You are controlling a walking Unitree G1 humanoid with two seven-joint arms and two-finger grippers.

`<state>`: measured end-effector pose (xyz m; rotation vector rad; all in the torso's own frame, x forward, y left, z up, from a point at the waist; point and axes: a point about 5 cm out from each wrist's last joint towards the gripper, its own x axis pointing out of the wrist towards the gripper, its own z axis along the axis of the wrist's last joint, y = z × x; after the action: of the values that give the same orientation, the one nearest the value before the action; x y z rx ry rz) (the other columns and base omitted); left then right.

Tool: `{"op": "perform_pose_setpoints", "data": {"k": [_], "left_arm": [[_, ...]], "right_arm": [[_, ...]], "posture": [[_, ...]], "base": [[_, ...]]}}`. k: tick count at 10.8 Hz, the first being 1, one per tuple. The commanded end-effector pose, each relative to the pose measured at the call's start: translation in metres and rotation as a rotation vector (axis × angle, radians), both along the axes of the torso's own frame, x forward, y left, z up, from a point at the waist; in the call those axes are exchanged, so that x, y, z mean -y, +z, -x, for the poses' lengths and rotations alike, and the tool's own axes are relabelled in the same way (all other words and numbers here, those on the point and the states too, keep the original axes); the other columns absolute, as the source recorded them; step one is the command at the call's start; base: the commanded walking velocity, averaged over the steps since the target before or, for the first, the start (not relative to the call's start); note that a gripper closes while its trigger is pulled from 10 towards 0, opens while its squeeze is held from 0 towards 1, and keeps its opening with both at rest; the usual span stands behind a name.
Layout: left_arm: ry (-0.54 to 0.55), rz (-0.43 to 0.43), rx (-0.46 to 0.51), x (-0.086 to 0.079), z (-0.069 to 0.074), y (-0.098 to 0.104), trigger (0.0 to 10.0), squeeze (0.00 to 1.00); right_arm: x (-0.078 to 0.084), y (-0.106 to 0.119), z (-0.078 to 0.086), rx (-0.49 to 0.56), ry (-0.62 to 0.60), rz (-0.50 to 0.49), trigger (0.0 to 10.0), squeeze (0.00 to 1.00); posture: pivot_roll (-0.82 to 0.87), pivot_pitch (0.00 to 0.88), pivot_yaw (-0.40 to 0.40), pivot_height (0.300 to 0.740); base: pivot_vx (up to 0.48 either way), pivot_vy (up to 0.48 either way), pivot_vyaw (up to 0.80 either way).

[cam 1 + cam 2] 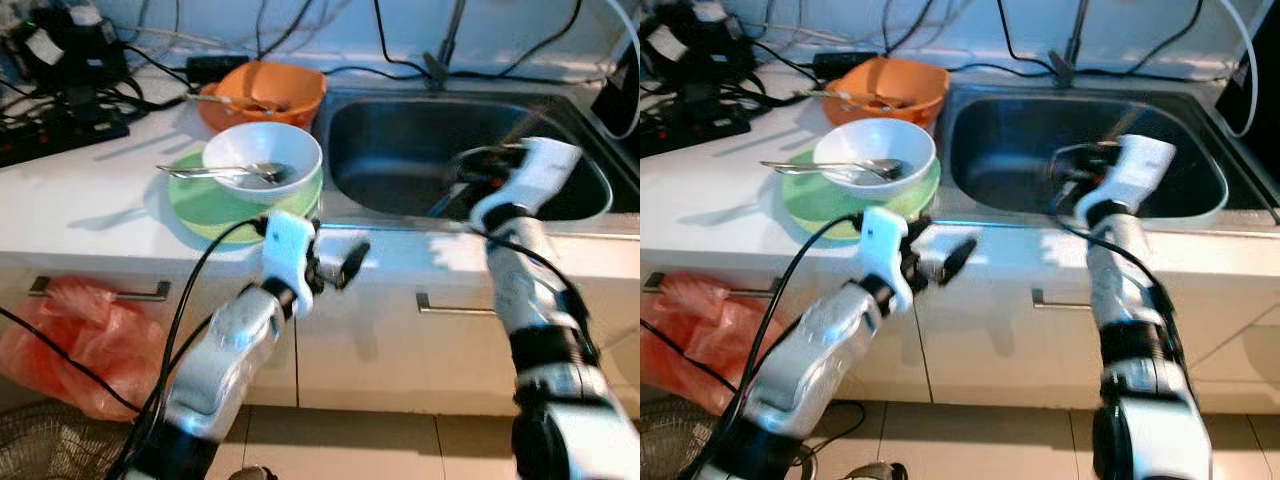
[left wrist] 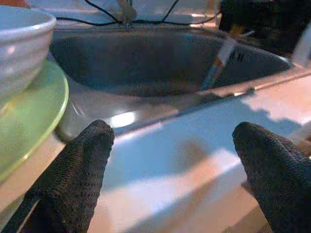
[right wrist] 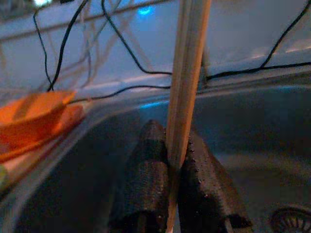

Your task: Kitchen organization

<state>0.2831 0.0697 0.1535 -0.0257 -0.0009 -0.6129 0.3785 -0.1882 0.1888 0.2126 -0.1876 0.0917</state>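
Observation:
A steel sink (image 1: 400, 150) is set into the white counter. My right gripper (image 3: 176, 145) hangs over the basin, shut on a pair of pale wooden chopsticks (image 3: 187, 73) that stand upright between its fingers; they also appear as a slanted stick (image 2: 219, 60). To the sink's left a white bowl (image 1: 262, 150) with a metal spoon (image 1: 225, 172) across it sits on a green plate (image 1: 205, 205). My left gripper (image 1: 338, 262) is open at the counter's front edge, just right of the plate, holding nothing.
An orange bowl (image 1: 265, 90) with utensils in it stands behind the white bowl. Black cables and a power strip (image 1: 60, 115) crowd the back left of the counter. The faucet base (image 1: 438, 65) is behind the sink. A red plastic bag (image 1: 80, 345) hangs below.

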Motion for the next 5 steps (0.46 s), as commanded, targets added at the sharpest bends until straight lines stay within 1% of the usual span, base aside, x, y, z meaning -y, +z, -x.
{"op": "perform_pose_setpoints", "data": {"k": [1, 2, 3, 4, 5], "left_arm": [[-0.009, -0.026, 0.039, -0.002, 0.003, 0.004, 10.0, 0.00], [-0.013, -0.039, 0.049, -0.004, 0.007, 0.003, 10.0, 0.00], [-0.016, -0.055, 0.053, -0.005, 0.008, 0.004, 10.0, 0.00], [-0.010, -0.060, 0.054, -0.006, 0.009, 0.005, 10.0, 0.00], [-0.006, -0.062, 0.055, -0.006, 0.010, 0.005, 10.0, 0.00]], "right_arm": [[-0.006, 0.000, -0.004, 0.006, 0.041, 0.069, 0.0, 0.00], [-0.010, -0.002, -0.006, 0.005, 0.061, 0.107, 0.0, 0.00], [-0.012, -0.004, -0.012, -0.018, 0.078, 0.148, 1.5, 0.00], [-0.012, -0.006, -0.014, -0.032, 0.084, 0.179, 7.5, 0.00], [-0.013, -0.008, -0.017, -0.058, 0.092, 0.201, 10.0, 0.00]], "posture": [[0.17, 0.124, 0.017, 0.740], [0.20, 0.134, 0.019, 0.740], [0.21, 0.139, 0.018, 0.740], [0.22, 0.142, 0.019, 0.740], [0.22, 0.145, 0.018, 0.740]], "base": [[0.000, 0.000, 0.00], [0.000, 0.000, 0.00], [0.000, 0.000, 0.00], [0.000, 0.000, 0.00], [0.000, 0.000, 0.00]]}}
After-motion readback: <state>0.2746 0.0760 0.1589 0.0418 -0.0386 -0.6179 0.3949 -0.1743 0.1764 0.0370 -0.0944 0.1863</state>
